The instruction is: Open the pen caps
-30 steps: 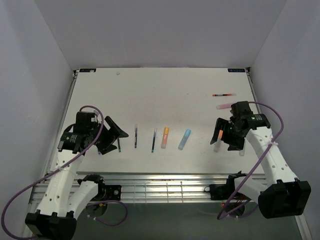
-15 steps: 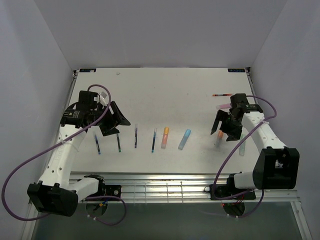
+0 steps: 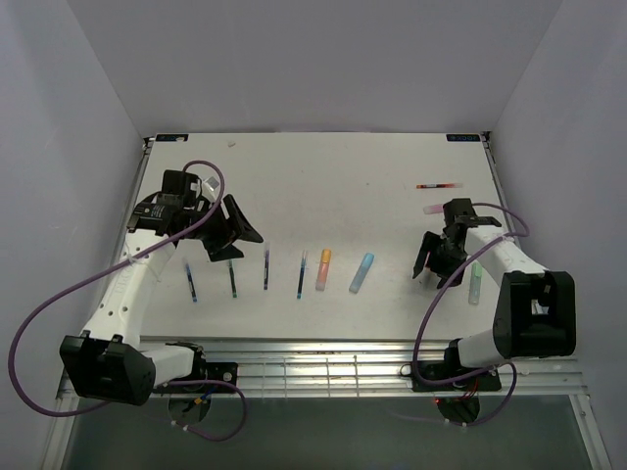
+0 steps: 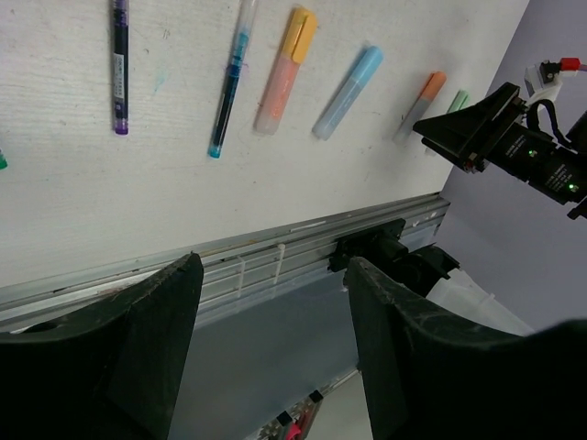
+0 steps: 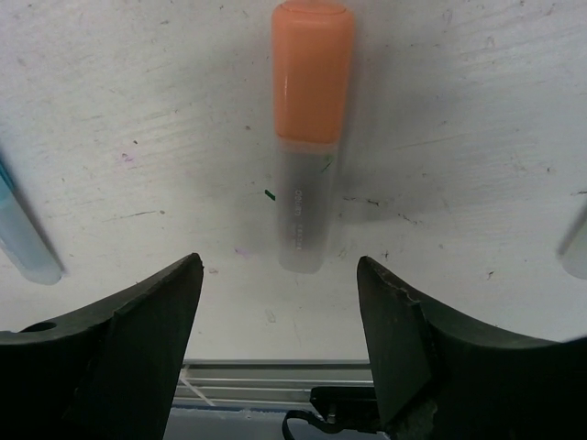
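Several pens lie in a row across the table. An orange highlighter (image 3: 322, 269) with a yellow-orange cap (image 4: 300, 23) and a blue highlighter (image 3: 361, 272) with a blue cap (image 4: 365, 62) lie mid-table. My right gripper (image 3: 436, 262) is open, low over a clear-barrelled highlighter (image 5: 303, 215) with an orange cap (image 5: 312, 73). The barrel end lies just ahead of the gap between the fingers, untouched (image 5: 280, 275). My left gripper (image 3: 235, 235) is open and empty above the thin pens (image 4: 271, 275). All caps in view are on.
Thin pens lie at the left: blue (image 3: 191, 282), dark (image 3: 232, 279), purple (image 3: 265, 269), teal-blue (image 3: 302, 274). A green highlighter (image 3: 475, 282) lies right of my right gripper. A pink highlighter (image 3: 434, 209) and a red thin pen (image 3: 439, 185) lie further back. A metal rail (image 3: 323, 352) runs along the near edge.
My left gripper has risen and swung back and to the right, away from the thin pens. My right arm has pulled in and turned; its gripper stays over the orange-capped highlighter.
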`<move>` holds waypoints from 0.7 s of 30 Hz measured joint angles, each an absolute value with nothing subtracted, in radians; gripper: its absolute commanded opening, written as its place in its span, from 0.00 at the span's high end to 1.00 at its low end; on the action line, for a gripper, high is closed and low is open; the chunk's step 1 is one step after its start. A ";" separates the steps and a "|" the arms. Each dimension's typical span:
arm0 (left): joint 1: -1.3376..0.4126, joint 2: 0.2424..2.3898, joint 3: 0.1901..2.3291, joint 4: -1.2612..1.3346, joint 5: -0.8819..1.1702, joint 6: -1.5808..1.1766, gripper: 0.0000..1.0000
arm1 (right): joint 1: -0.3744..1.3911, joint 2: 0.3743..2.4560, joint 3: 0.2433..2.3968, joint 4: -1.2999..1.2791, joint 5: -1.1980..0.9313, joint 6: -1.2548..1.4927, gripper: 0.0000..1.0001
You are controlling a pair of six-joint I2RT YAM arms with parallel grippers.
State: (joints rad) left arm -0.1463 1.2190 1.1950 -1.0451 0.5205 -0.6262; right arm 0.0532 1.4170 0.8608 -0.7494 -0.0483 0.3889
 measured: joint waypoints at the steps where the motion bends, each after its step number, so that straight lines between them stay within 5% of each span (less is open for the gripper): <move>1: -0.146 1.219 1.196 -1.045 0.524 -0.627 0.26 | 0.054 1.426 0.855 -0.740 -0.047 0.389 0.29; 14: -0.167 1.222 1.213 -1.032 0.543 -0.645 0.30 | 0.088 1.496 0.813 -0.671 0.011 0.406 0.34; 21: -0.254 1.263 1.242 -1.022 0.521 -0.679 0.31 | 0.115 1.513 0.815 -0.671 0.061 0.411 0.60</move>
State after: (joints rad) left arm -0.2539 1.2633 1.2419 -1.0222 0.5205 -0.6788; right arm 0.1146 1.5127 0.8154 -0.6708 0.0612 0.4107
